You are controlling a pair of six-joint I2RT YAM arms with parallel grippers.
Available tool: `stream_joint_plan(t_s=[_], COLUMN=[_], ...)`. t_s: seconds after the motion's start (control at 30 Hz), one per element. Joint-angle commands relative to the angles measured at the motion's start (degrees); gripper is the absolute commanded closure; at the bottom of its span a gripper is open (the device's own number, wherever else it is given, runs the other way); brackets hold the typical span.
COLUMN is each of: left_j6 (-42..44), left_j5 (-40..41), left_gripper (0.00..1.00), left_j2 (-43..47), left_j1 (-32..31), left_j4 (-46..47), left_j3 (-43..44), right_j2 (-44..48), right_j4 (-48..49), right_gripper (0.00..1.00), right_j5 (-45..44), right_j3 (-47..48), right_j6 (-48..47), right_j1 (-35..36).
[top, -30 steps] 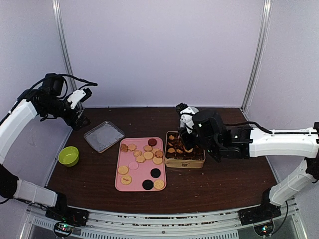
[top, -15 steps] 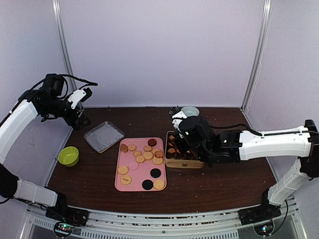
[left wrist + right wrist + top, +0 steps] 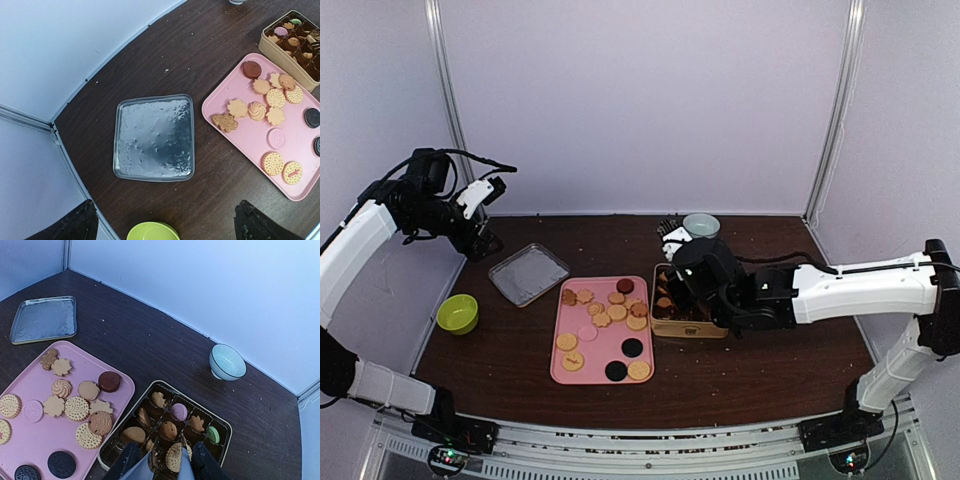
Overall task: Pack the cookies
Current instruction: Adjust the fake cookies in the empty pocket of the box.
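The right gripper [image 3: 165, 455] is hanging over the tin [image 3: 197, 406] with its jaws partly apart by a round cookie [image 3: 174, 456], pinching it or not I cannot tell, so it should be going down slowly into a free slot, while more cookies [image 3: 76, 408] are lying on the pink tray [image 3: 30, 385] and the left gripper [image 3: 167, 224] is holding its jaws spread wide.

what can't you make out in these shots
- Top view: the right arm hides most of the gold square tin.
- Right wrist view: bottom edge cuts off the right claw; its grip on the round tan cookie is unclear.
- Left wrist view: bottom edge crops the lime green bowl.
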State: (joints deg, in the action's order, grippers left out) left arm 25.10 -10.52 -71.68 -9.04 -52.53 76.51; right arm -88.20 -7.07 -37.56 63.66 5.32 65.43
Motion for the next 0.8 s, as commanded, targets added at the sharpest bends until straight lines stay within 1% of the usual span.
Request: stream_joint_plan(t_s=[0.0,0.13,0.27,0.63,0.77], left_j6=[0.06,0.17,0.29,-0.05,-0.1], left_j5=[-1.36,-1.72,-1.85,-2.58,-2.83], left_gripper=[0.02,0.02,0.02,0.02,0.03], left_j2=[-0.2,-0.3,-0.22,-0.47,-0.64], left_j1=[0.27,0.4,0.33,0.28,0.33], left_j4=[1.12,1.07,1.03,0.78,0.77], left_j3=[-0.31,-0.31,-0.39,-0.05,0.04], right_j2=[-1.54,-2.51,-2.26,0.5,1.93], right_j4=[0.79,-0.7,-2.3,-2.15,-1.54], right_gripper=[0.65,0.65,0.67,0.68,0.71], right_j5=[-2.25,-3.43,-6.68,-9.36,-9.92], right_j3=[1.93,2.46,2.38,1.27,0.45], right_j6=[1.64,2.25,3.07,1.01,1.41], right_j1=[0.67,0.89,1.18,1.15,1.13])
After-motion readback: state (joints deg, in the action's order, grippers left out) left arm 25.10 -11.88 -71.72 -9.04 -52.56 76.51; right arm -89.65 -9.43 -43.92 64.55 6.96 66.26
